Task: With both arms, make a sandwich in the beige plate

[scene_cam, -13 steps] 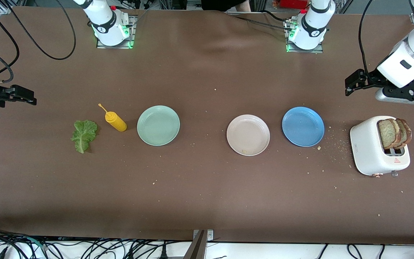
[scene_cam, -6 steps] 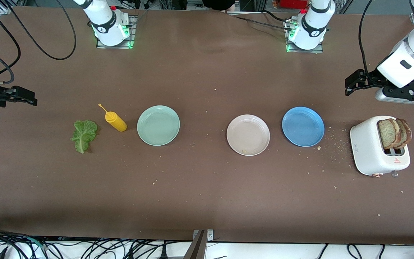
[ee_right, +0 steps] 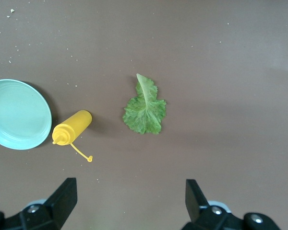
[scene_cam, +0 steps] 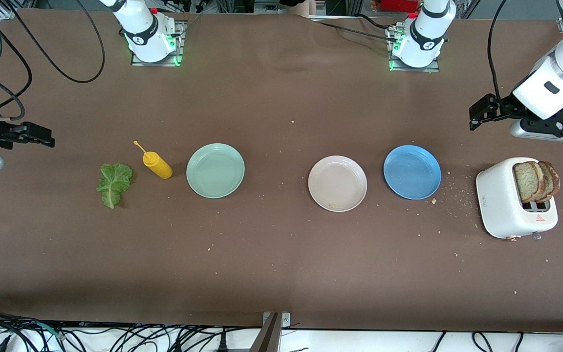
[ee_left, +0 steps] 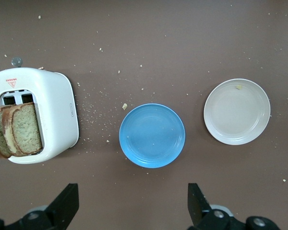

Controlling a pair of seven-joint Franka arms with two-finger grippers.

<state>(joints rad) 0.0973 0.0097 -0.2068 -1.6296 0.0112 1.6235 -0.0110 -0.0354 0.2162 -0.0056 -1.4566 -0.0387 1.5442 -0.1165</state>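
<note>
Beige plate, blue plate, mint-green plate, yellow bottle, green lettuce.

Blue plate stands between toaster and beige plate.

High front camera facing the robots, wrist cameras looking straight down, left wrist and front sharing the beige plate.

Bread slices are half hidden in the toaster. Mint-green plate is cut by the right wrist view's edge. Toaster label is too small to be read.
</note>
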